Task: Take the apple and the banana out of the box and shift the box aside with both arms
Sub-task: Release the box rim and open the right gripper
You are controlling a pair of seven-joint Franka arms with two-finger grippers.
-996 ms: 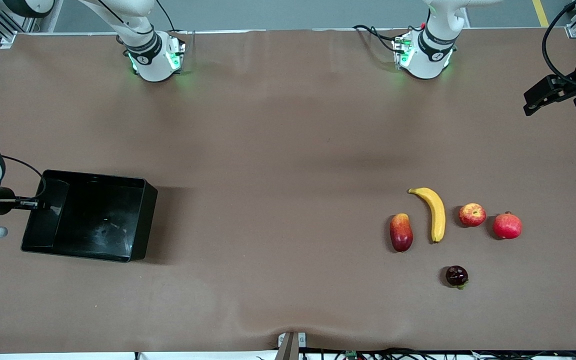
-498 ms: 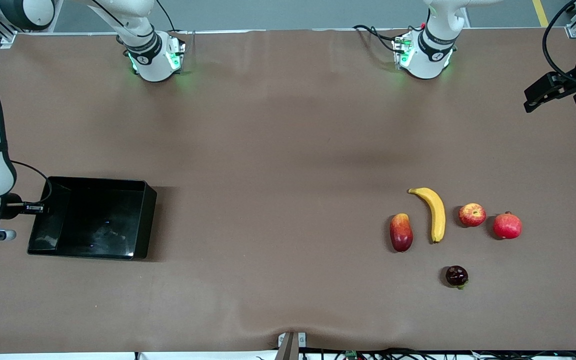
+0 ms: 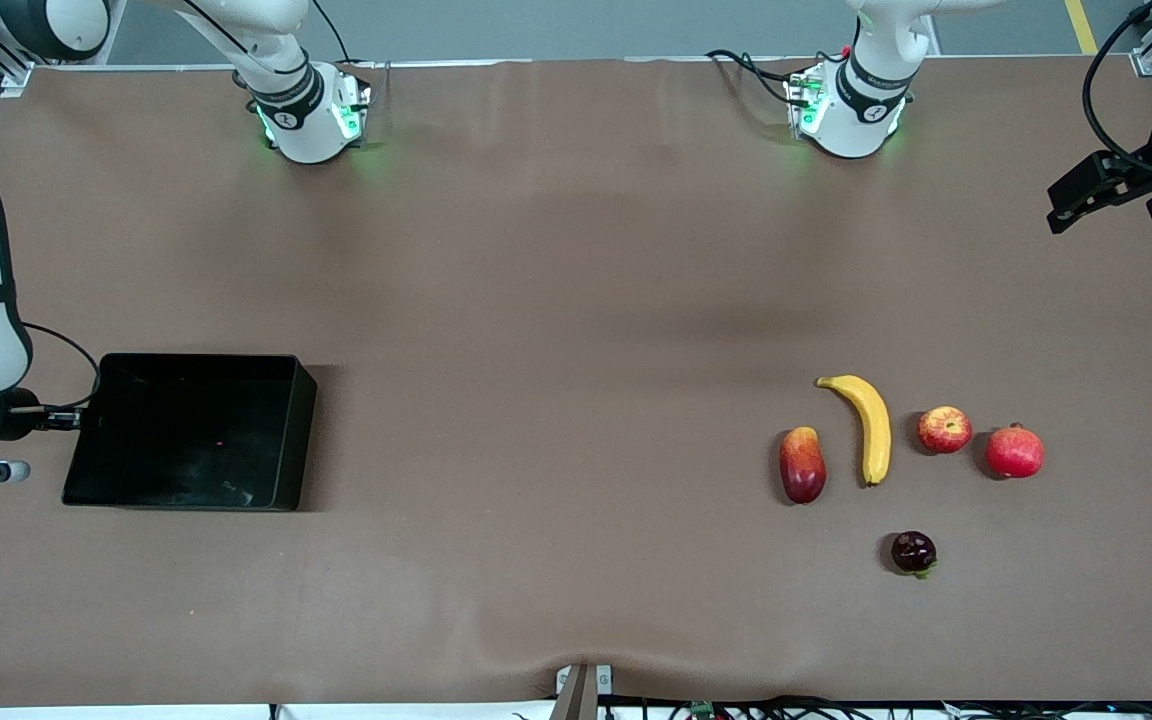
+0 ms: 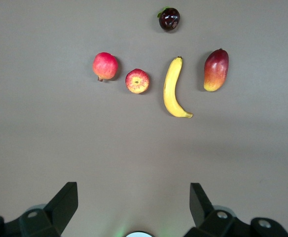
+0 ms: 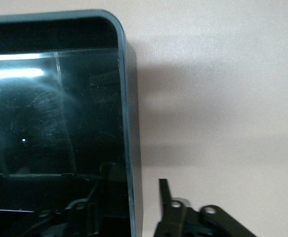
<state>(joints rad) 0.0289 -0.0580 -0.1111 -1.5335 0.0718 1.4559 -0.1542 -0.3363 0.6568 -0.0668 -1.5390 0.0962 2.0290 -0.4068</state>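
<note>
The black box (image 3: 186, 430) lies flat on the table at the right arm's end. My right gripper (image 3: 76, 418) is at its end wall. In the right wrist view the box (image 5: 60, 98) fills one side, and my right gripper (image 5: 134, 175) is open, one finger inside the wall and one outside, with a gap to the outer finger (image 5: 163, 190). The yellow banana (image 3: 868, 425) and the small red apple (image 3: 944, 430) lie side by side toward the left arm's end. My left gripper (image 3: 1076, 205) hangs open and empty high over that end; its view (image 4: 134, 186) shows the banana (image 4: 171, 89) and the apple (image 4: 137, 81).
A red-yellow mango (image 3: 802, 465) lies beside the banana and a red pomegranate (image 3: 1015, 451) beside the apple. A small dark round fruit (image 3: 913, 552) lies nearer to the front camera. The brown table (image 3: 556, 300) is bare in the middle.
The box, tilted up at the right gripper's end a second ago, has come down flat on the table. The left gripper has barely moved.
</note>
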